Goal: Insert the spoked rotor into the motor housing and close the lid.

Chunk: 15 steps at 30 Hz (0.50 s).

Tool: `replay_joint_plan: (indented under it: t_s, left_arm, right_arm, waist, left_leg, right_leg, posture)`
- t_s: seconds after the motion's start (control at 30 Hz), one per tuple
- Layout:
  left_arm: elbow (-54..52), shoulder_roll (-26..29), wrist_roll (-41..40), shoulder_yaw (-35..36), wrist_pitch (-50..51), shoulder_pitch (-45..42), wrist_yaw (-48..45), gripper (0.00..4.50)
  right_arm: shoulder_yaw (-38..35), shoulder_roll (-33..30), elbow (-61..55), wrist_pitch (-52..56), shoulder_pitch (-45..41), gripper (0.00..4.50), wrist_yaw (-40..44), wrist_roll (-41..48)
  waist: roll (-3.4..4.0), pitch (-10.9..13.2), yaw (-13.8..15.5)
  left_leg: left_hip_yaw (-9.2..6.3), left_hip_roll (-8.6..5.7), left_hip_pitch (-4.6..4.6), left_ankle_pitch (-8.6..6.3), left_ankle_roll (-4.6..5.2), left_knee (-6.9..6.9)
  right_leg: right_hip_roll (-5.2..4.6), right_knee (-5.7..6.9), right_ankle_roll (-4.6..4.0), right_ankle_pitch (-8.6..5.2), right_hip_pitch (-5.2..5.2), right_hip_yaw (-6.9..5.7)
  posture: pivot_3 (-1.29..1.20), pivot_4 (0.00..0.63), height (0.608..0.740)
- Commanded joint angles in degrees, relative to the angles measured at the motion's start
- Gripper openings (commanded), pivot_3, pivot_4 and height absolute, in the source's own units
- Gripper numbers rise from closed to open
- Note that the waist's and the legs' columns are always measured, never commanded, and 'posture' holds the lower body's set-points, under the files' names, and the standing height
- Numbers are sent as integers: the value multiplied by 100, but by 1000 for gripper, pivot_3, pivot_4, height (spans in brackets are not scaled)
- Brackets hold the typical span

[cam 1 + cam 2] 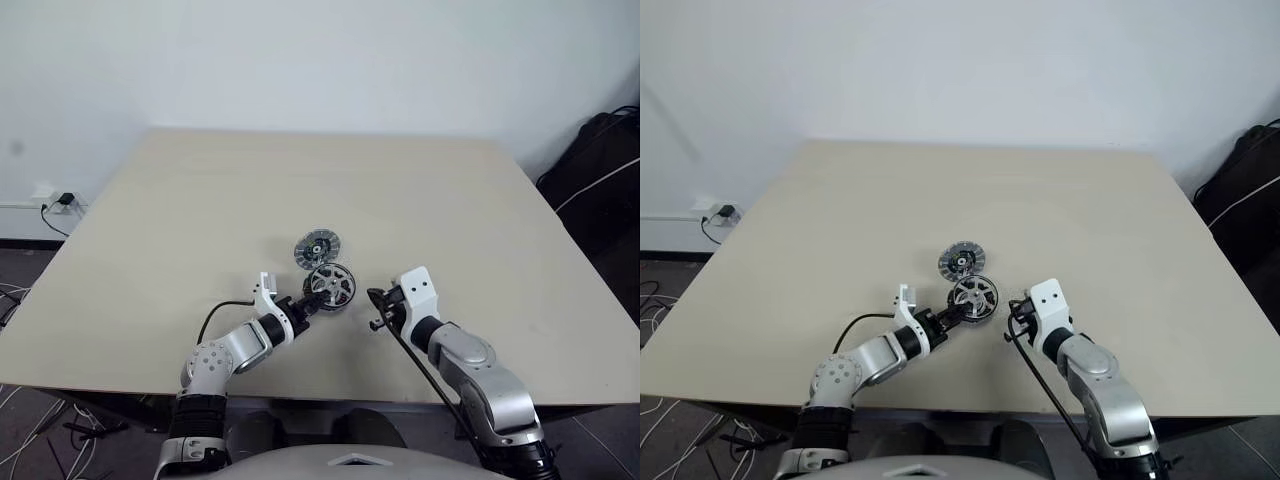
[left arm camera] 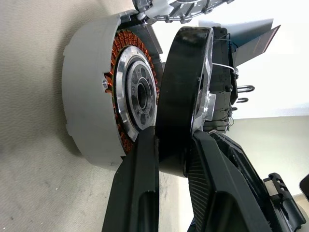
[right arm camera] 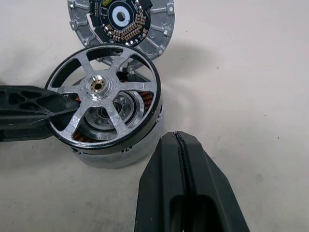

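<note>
Left gripper [image 2: 174, 159] is pinching the spoked rotor [image 3: 104, 92] by its black rim, one finger on each face. Rotor sits directly over the motor housing [image 2: 89, 96], tilted, not seated: the left wrist view shows a gap between rotor and housing, with the copper windings and silver hub visible in that gap. From the right wrist view, the rotor covers most of the housing top; windings show only through the spokes, and the housing's grey wall shows below the rim. Can't tell whether the rotor edge touches the housing anywhere.

Lid [image 3: 120, 21] is propped up at a tilt, just behind the housing, partly cut off in the right wrist view. Its near edge is hidden by the rotor, so whether it touches the housing is unclear.

Right gripper [image 3: 181, 145] has its fingers pressed together, holding nothing, just beside the housing on the right, apart from it.

Head views: rotor and housing merge into one small blob, detail unreadable.
</note>
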Motion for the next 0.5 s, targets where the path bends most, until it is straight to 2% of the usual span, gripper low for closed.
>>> replay_joint_plan:
  t_s: [0.03, 0.1, 0.17, 0.3, 0.5]
  left_arm:
    - [-101, -346, -6, 35, -61, -107, -6, 489]
    - [-120, -353, -9, 49, -64, -103, 12, 489]
    - [-123, -352, 3, 56, -71, -99, 19, 1205]
    - [-106, -329, 21, 72, -83, -84, 19, 2349]
    - [-140, -320, 38, 74, -90, -50, 35, 2349]
  right_arm:
    - [-60, 1, -144, -105, -133, 0, -11, 29]
    - [-51, 6, -138, -106, -144, 0, -12, 26]
    - [-37, 13, -131, -109, -155, 0, -13, 22]
    - [-27, 23, -124, -110, -176, 0, -10, 20]
    - [-6, 37, -130, -103, -188, 0, -20, 15]
  waist:
    - [0, 0, 0]
    - [0, 0, 0]
    - [0, -2, -1]
    - [1, -15, 0]
    - [4, -21, -6]
  left_leg:
    - [0, 0, 0, 0, 0, 0]
    - [0, 0, 0, 0, 0, 0]
    - [0, 0, 0, 0, 0, 0]
    - [-1, 0, 2, 0, 0, 2]
    - [-2, 1, 6, 3, -3, 6]
  right_leg:
    - [0, 0, -1, 1, 0, 0]
    - [0, 0, -2, 1, 0, 0]
    - [0, 0, -1, 1, 0, 0]
    - [0, 0, -2, 1, 3, 0]
    - [0, 3, 5, 2, 4, 0]
  posture:
    - [0, 0, 740]
    - [0, 0, 740]
    - [0, 0, 740]
    - [0, 0, 740]
    - [0, 0, 740]
